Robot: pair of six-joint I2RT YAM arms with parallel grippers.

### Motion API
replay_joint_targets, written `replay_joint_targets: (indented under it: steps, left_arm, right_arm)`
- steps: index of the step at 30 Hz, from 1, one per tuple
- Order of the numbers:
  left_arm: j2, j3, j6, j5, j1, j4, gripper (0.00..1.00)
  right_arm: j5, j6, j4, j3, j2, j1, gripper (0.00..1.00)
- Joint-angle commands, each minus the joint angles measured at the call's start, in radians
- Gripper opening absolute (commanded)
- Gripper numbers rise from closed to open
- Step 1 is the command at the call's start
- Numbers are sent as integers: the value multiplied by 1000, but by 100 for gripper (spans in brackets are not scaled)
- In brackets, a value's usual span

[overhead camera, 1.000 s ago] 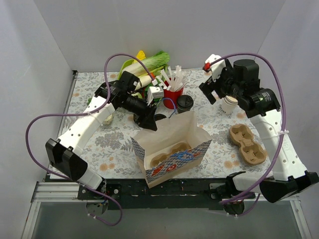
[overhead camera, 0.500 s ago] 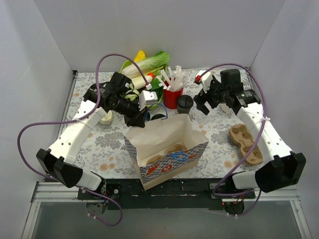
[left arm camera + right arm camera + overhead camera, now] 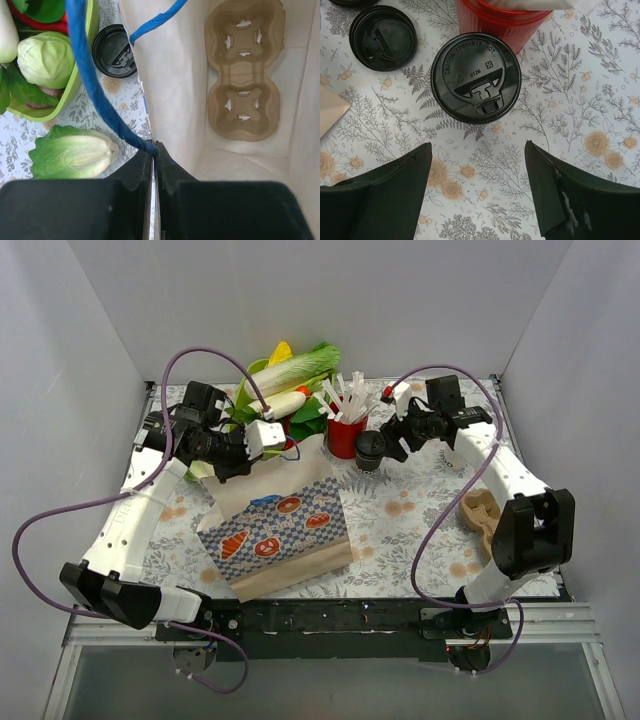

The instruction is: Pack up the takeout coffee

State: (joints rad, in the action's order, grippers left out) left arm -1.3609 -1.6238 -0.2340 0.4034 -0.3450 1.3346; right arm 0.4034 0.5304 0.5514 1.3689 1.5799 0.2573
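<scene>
The takeout coffee [image 3: 371, 448] is a small paper cup with a black lid [image 3: 476, 77], standing just in front of the red straw holder [image 3: 347, 432]. My right gripper [image 3: 388, 438] is open and empty, right beside the cup; in the right wrist view the jaws [image 3: 477, 146] stand wide apart just short of the lid. My left gripper [image 3: 266, 439] is shut on the rim of the paper bag [image 3: 283, 530], next to its blue handle [image 3: 95, 95]. The bag is tipped, printed side up. A cardboard cup carrier [image 3: 243, 70] lies inside it.
A second cardboard carrier [image 3: 482, 517] lies at the right. A green bowl of vegetables [image 3: 285, 380] stands at the back, with a lettuce [image 3: 72, 152] beside it. Loose black lids [image 3: 382, 37] lie left of the cup, one beside the bag [image 3: 114, 50].
My left gripper has pulled the bag's rim left and back, so the bag went from upright to tipped. My right gripper has come in and down from the right to the coffee cup.
</scene>
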Motion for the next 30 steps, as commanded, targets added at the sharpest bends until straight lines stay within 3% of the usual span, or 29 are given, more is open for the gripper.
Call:
replay_joint_targets:
  steps: [1, 8, 9, 10, 14, 17, 30]
  left_arm:
    - [39, 28, -74, -37, 0, 49, 0]
    - [16, -33, -81, -49, 1, 48, 0]
    - [7, -41, -68, -40, 0, 48, 10]
    - [-3, -60, -56, -31, 0, 46, 31]
    - [-29, -97, 31, 26, 0, 46, 53]
    - [-29, -96, 61, 52, 0, 44, 57]
    - [-6, -76, 186, 95, 0, 3, 65]
  right_arm:
    - [40, -32, -39, 82, 51, -4, 81]
    - [47, 23, -90, 49, 51, -3, 81]
    - [55, 35, -97, 45, 54, -3, 82]
    - [61, 43, -113, 44, 58, -3, 83]
    - [106, 110, -91, 96, 109, -4, 90]
    - [118, 131, -53, 157, 161, -1, 96]
    - [270, 339, 171, 392, 344, -1, 98]
